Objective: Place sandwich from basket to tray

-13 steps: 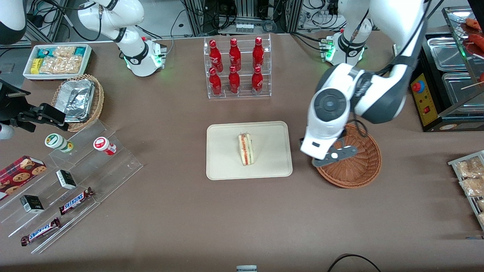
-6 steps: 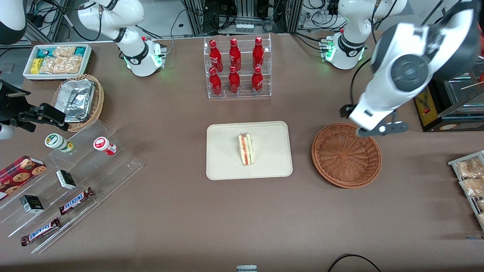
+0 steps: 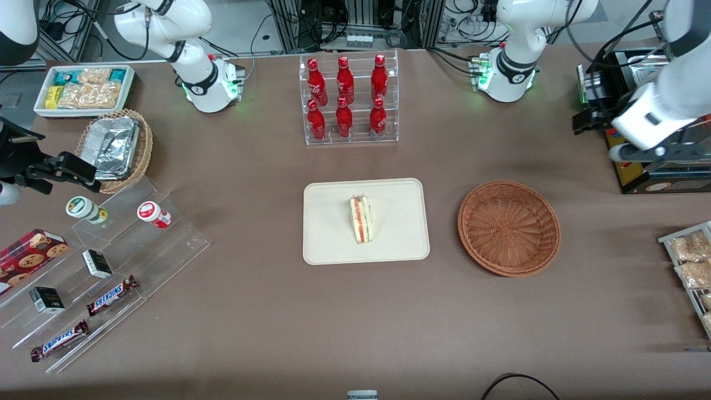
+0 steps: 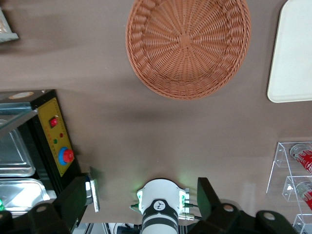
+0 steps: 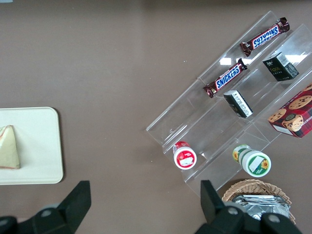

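Observation:
The sandwich (image 3: pixel 361 219), a pale bread wedge with red and green filling, lies on the cream tray (image 3: pixel 333 233) in the middle of the table; the right wrist view shows the sandwich (image 5: pixel 9 147) at the picture's left edge. The reddish-brown wicker basket (image 3: pixel 509 228) beside the tray holds nothing. My gripper (image 3: pixel 658 151) hangs high toward the working arm's end of the table, farther from the front camera than the basket. In the left wrist view the gripper (image 4: pixel 150 190) is open with nothing between its fingers, well apart from the basket (image 4: pixel 188 46) and the tray (image 4: pixel 292 48).
A black appliance with a yellow control panel (image 3: pixel 622 161) stands right by the gripper. A clear rack of red bottles (image 3: pixel 348 100) stands farther back than the tray. Snack packets (image 3: pixel 691 261) lie at the working arm's end. A stepped acrylic shelf (image 3: pixel 105 250) stands at the parked arm's end.
The gripper has risen from over the basket and swung toward the working arm's end, up beside the black appliance. The sandwich has stayed on the tray.

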